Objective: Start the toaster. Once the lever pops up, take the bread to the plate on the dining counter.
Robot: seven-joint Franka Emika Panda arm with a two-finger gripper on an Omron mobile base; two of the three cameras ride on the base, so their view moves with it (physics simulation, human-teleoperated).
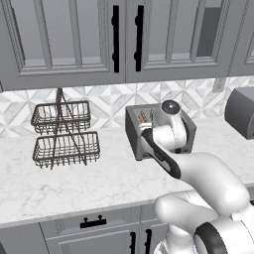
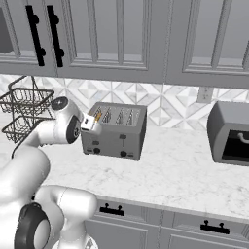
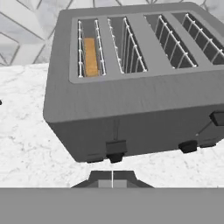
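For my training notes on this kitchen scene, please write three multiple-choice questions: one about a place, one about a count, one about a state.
1. In which slot of the toaster does the bread sit?
A. the end slot on the hand view's left
B. a middle slot
C. the end slot on the hand view's right

2. How many slots does the toaster have on top?
A. two
B. three
C. four

3. In what state is the gripper?
A. open around the bread
B. shut, holding nothing
C. shut on a plate

Answers:
1. A: the hand view shows the golden slice in the leftmost slot, the others empty.
2. C: four wire-lined slots lie side by side in the hand view.
3. B: the finger tips meet with no gap, in front of the toaster's lower front face.
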